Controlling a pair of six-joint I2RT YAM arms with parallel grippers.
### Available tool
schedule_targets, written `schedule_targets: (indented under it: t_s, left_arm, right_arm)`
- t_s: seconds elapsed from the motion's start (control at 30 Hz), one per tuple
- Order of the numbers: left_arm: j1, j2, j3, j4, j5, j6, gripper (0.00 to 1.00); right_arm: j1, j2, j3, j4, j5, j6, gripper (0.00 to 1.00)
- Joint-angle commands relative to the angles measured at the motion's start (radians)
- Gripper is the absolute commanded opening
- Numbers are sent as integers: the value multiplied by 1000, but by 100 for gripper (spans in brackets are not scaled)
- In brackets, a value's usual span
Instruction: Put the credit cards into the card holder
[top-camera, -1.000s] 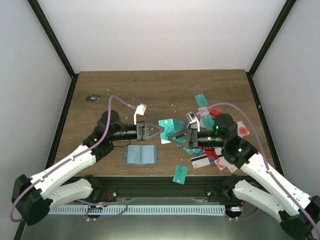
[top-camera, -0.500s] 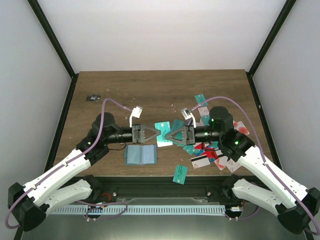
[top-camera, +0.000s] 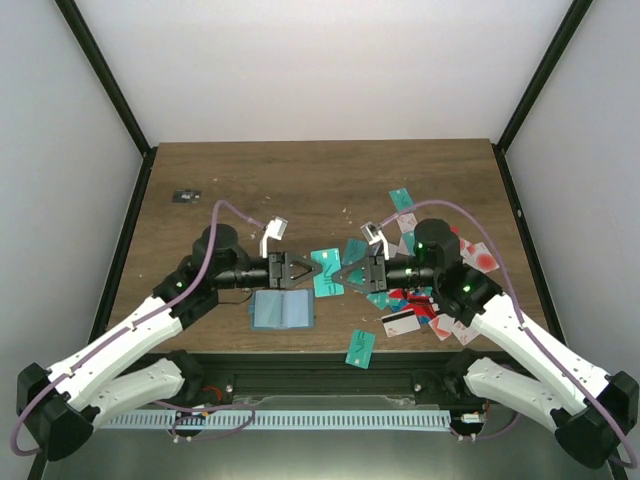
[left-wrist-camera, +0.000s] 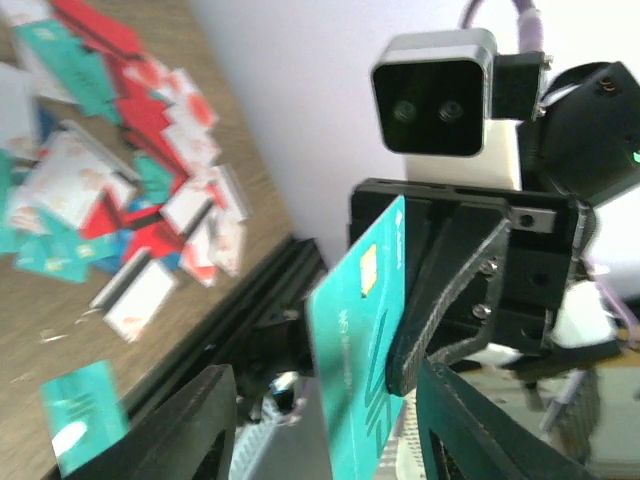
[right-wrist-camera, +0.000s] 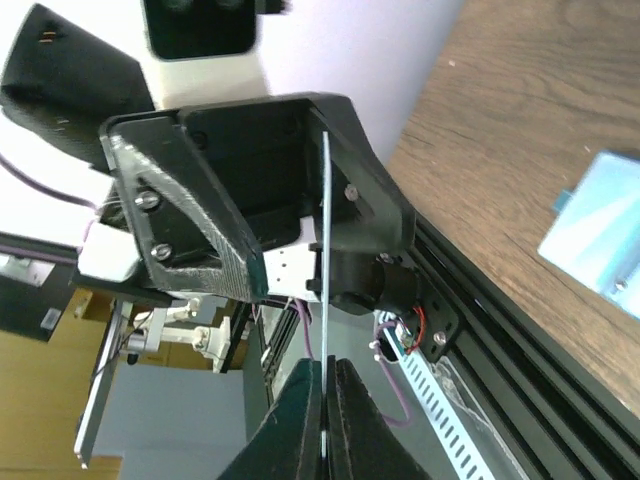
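Note:
A teal credit card (top-camera: 327, 272) hangs in the air between my two grippers, which face each other above the table's front middle. My right gripper (top-camera: 341, 275) is shut on its edge; in the right wrist view the card (right-wrist-camera: 325, 290) shows edge-on, pinched between the fingers (right-wrist-camera: 326, 400). My left gripper (top-camera: 312, 270) is open around the card's other end, and its fingers stand apart on either side of the card (left-wrist-camera: 365, 340). The card holder (top-camera: 282, 310) lies open and flat just below the left gripper. Several more credit cards (top-camera: 428, 298) lie in a heap on the right.
One teal card (top-camera: 360, 348) lies near the front edge and another (top-camera: 401, 200) behind the heap. A tiny black object (top-camera: 185, 195) sits at the back left. Black frame posts stand at the table's corners.
My right gripper has closed on the teal card and my left gripper has opened off it. The left gripper has drawn slightly away from the right one and come slightly lower.

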Motion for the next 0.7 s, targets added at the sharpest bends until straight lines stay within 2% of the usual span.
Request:
schedule_targets:
  t_s: [0.0, 0.1, 0.27, 0.47, 0.67]
  left_arm:
    - [5, 13, 71, -349, -194, 142, 56]
    - [16, 27, 82, -516, -323, 181, 55]
    - [73, 41, 77, -692, -475, 210, 47]
    - [190, 86, 40, -739, -480, 280, 41]
    - [271, 185, 13, -734, -458, 333, 39]
  right_arm:
    - [-1, 10, -76, 30, 52, 47, 1]
    - [1, 37, -137, 67, 81, 86, 1]
    - [23, 133, -228, 192, 109, 146, 1]
    - [122, 371, -201, 308, 127, 159, 1]
    - [146, 600, -133, 417, 80, 162, 1]
